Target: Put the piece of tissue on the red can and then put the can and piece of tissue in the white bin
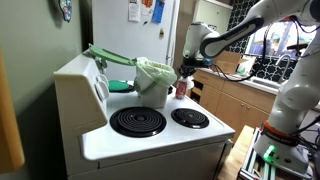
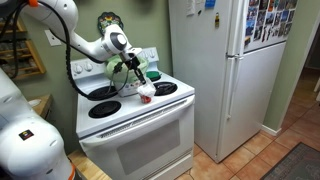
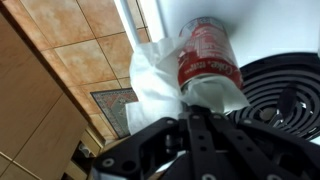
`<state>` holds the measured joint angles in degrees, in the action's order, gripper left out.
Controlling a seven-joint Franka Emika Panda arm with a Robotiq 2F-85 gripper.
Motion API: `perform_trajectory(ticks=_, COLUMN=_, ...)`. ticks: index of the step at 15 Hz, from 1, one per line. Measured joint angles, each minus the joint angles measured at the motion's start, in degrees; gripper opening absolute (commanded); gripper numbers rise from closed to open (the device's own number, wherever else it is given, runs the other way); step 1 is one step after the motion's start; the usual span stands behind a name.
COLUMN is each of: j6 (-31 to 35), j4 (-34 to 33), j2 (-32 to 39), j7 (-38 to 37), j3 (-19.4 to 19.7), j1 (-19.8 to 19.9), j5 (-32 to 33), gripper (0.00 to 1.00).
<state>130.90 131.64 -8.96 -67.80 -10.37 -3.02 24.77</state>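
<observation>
My arm (image 2: 88,44) reaches in from the left over the white stove's worktop (image 2: 128,112), which carries dark coil burners (image 2: 104,108). The claw (image 2: 140,84) points down and is shut just above the red can (image 2: 148,90), with white tissue (image 2: 145,98) bunched against it. A white fridge (image 2: 215,70) stands just beside the stove.

Stove (image 1: 150,140) sat mid-frame in both exterior views, with the fridge (image 2: 215,70) filling the frame to its right in an exterior view. Bin (image 1: 153,82) stood on the stove top behind the burners (image 1: 137,121). Can (image 1: 181,89) was just right of the bin, gripper (image 1: 184,72) directly above it. Wrist view: can upper centre, tissue (image 3: 150,90) touching its left side, one of the burners at the right edge, gripper at bottom.
</observation>
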Motion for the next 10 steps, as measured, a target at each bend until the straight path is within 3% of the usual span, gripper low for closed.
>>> perform_trajectory(ticks=10, j6=0.0, j4=-0.3, j2=0.0, j7=-2.8, j3=0.3, j1=0.1, j5=-0.1, gripper=0.02)
